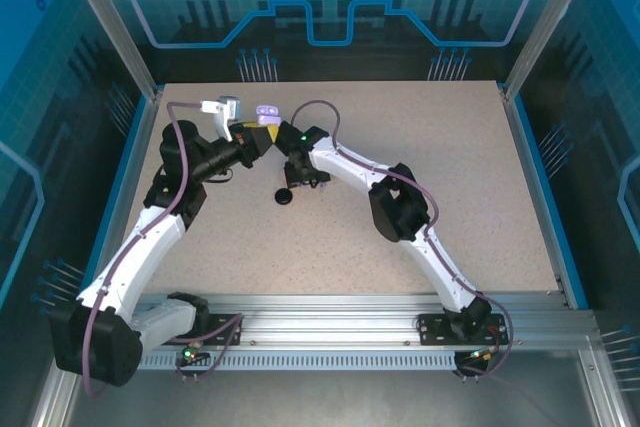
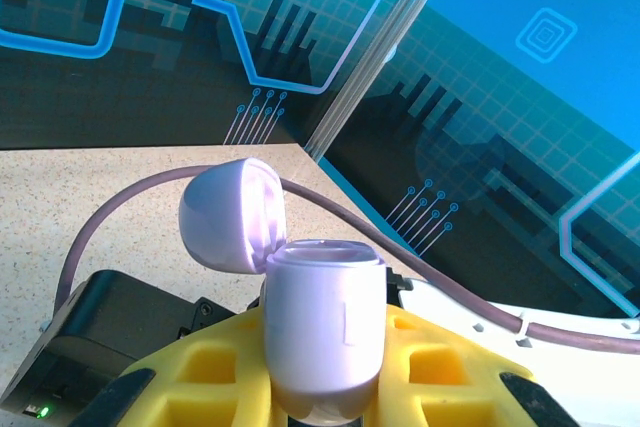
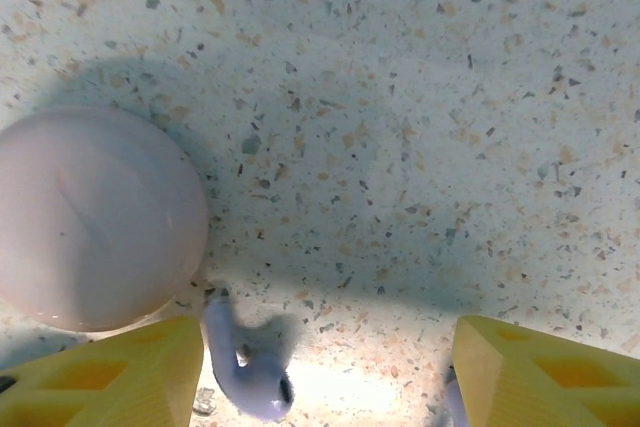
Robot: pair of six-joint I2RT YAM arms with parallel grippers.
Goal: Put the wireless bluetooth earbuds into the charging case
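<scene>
Lavender plastic is forming the charging case, which is standing upright between the yellow fingers of the left gripper. The jaws are clamping its lower body from both sides. Its domed lid is hanging open, tilted back on the hinge, and a purple cable is arching behind it.

In the overhead view the left arm and right arm are meeting over the far-left part of the table, and a black round case is lying just in front of them.

The right gripper is hovering with its jaws spread wide, gripping nothing. Between them, 1 lavender earbud is lying on the speckled table, close beside the finger at the picture's left; contact cannot be told. A closed pale pink case is resting near that earbud. A second lavender fragment at the other finger's inner edge is being cut off by the frame.
</scene>
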